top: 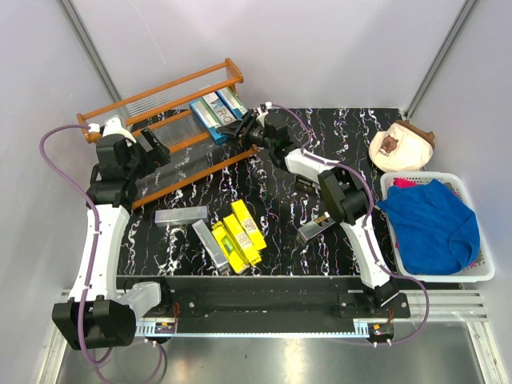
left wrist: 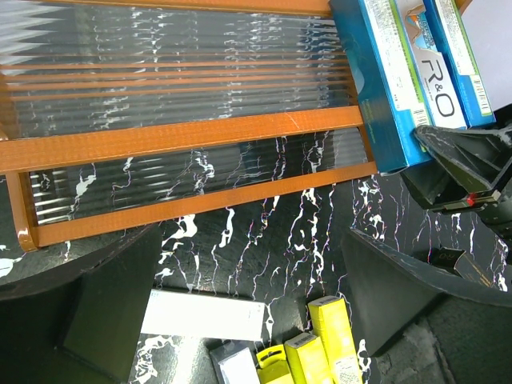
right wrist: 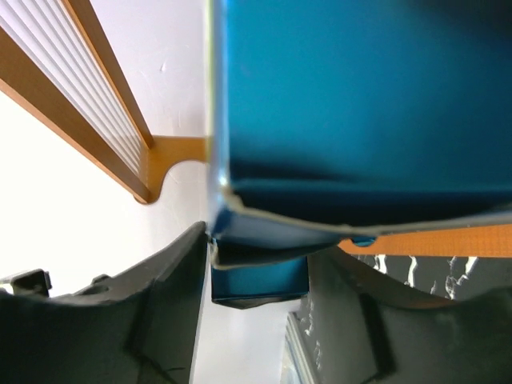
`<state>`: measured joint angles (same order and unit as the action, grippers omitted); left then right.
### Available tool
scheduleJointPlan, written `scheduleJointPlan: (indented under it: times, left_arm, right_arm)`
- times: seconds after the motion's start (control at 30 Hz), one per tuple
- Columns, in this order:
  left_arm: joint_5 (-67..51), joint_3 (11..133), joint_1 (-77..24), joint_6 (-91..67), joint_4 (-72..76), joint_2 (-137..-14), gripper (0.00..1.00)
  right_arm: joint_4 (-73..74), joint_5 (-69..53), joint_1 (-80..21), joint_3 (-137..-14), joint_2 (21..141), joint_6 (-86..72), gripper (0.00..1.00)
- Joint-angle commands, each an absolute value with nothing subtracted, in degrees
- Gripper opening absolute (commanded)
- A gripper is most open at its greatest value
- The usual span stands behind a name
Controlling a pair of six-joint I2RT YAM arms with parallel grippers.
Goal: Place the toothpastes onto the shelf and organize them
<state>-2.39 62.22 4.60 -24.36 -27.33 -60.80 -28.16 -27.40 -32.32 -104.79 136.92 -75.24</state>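
Note:
The orange-brown shelf (top: 160, 88) stands at the table's back left. Three blue toothpastes (top: 218, 112) lie side by side at its right end, also seen in the left wrist view (left wrist: 386, 88). My right gripper (top: 245, 130) is at their near ends. In the right wrist view it (right wrist: 258, 268) is half open around the end of a blue carton (right wrist: 360, 104). My left gripper (left wrist: 248, 304) hangs open and empty over the table before the shelf (left wrist: 184, 140). Three yellow cartons (top: 238, 236), two silver ones (top: 182, 214) and a dark one (top: 314, 230) lie on the table.
A white basket (top: 480, 276) holding a blue cloth (top: 432, 224) stands at the right edge. A beige round object (top: 402, 146) sits behind it. Purple cables run along both arms. Grey walls close in the back and sides.

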Motion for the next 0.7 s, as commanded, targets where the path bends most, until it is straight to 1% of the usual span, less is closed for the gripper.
scheduleJointPlan:
  times: [0.0,0.03,0.07,0.2,0.27,0.37,0.47,0.67]
  left_arm:
    - [-3.7,62.1,4.6,-23.6,-24.9,-59.5,0.99]
    - [-3.6,62.0,4.6,-23.6,-24.9,-59.5,0.99]
    - [-3.7,62.0,4.6,-23.8,-24.9,-59.6,0.99]
    - [-4.2,61.7,4.6,-24.0,-24.5,-59.7,0.99]
    - [-4.4,61.5,4.6,-24.1,-24.3,-59.9,0.99]
    - [-4.4,61.5,4.6,-24.2,-24.3,-59.8,0.99]
    - [-4.6,61.4,4.6,-24.3,-24.3,-59.8,0.99]
    - [-4.9,61.2,4.6,-24.5,-24.1,-59.9,0.99]
  right_arm:
    - [-30.8,-25.0,-32.8,-107.2,136.1,-74.7,0.64]
    - [-31.0,-25.0,-32.7,-106.8,135.4,-74.2,0.68]
    - [-31.2,-25.0,-32.7,-106.4,135.1,-73.9,0.74]
    - [-31.5,-25.0,-32.7,-104.4,133.5,-72.7,0.84]
    - [-31.7,-25.0,-32.7,-103.7,132.5,-72.1,0.87]
    - [-32.1,-24.1,-32.7,-101.4,130.6,-71.3,0.98]
    - [-32.3,-23.4,-32.7,-98.5,128.2,-70.1,1.0]
    - [-33.3,-23.6,-32.5,-93.5,123.8,-67.2,1.0]
